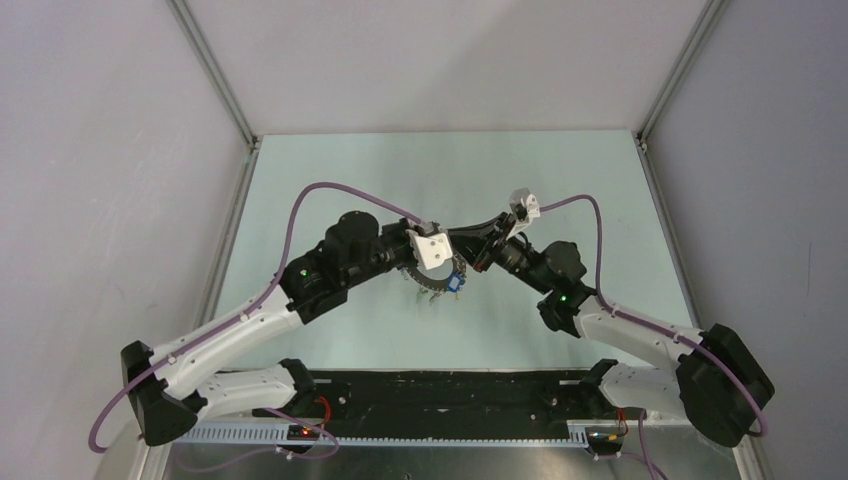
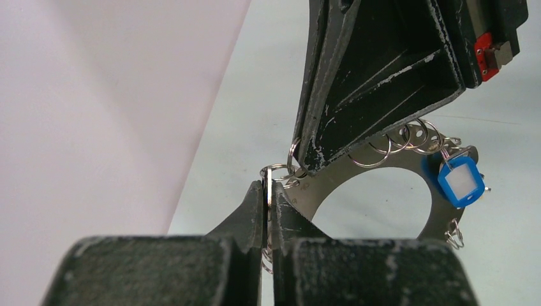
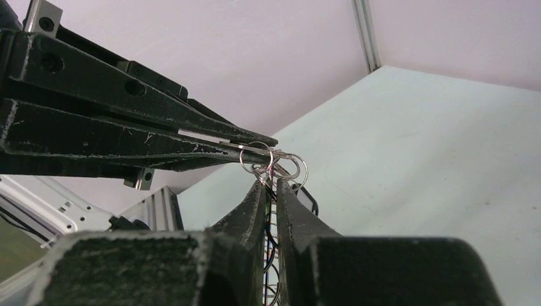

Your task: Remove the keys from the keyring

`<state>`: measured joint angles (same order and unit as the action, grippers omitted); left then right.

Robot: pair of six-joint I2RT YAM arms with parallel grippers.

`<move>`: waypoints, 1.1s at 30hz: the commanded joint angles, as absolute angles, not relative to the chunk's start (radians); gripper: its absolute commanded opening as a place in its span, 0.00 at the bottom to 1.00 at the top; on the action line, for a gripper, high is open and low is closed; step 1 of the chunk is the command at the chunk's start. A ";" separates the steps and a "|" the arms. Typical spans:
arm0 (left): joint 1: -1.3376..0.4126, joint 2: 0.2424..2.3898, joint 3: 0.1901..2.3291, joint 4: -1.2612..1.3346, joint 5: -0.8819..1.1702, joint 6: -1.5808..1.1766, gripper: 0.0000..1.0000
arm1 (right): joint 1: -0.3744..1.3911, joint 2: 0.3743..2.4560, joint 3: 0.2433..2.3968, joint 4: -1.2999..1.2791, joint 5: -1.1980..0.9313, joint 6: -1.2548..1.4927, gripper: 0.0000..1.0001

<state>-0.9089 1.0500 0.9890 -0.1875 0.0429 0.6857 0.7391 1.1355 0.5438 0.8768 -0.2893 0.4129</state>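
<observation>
The table [image 1: 560, 180] carries both arms, which meet over its middle. The left gripper [image 2: 268, 193] is clenched on the edge of the keyring [image 2: 311, 203], evidently to steady it. The right gripper [image 3: 271, 188] is pinched shut at the small rings [image 3: 268, 167], presumably to work one off. A blue tag [image 2: 460, 182] hangs on the right. Key blades are hidden, and the right gripper's hold is unconfirmed.
</observation>
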 commanded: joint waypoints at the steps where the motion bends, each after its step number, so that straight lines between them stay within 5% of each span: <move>1: -0.937 1.083 0.994 -0.206 0.065 0.697 0.00 | 0.746 1.136 0.560 1.252 -0.249 0.528 0.00; 8: -0.939 1.080 0.992 -0.209 0.047 0.712 0.00 | 0.702 1.105 0.546 1.316 -0.202 0.550 0.03; 10: -0.940 1.075 0.994 -0.209 0.044 0.710 0.00 | 0.693 1.094 0.546 1.289 -0.240 0.531 0.31; 12: -0.939 1.066 0.996 -0.209 0.037 0.710 0.00 | 0.685 1.059 0.546 1.193 -0.298 0.473 0.48; 14: -0.939 1.056 0.994 -0.210 0.028 0.714 0.00 | 0.683 1.000 0.549 1.038 -0.324 0.375 0.53; 18: -0.940 1.036 0.995 -0.209 0.034 0.715 0.00 | 0.680 0.895 0.565 0.692 -0.395 0.131 0.54; 22: -0.939 1.019 0.993 -0.210 0.051 0.716 0.00 | 0.680 0.851 0.626 0.440 -0.453 -0.097 0.42; 33: -0.941 1.006 0.984 -0.209 0.071 0.730 0.00 | 0.710 0.972 0.757 0.210 -0.499 -0.415 0.38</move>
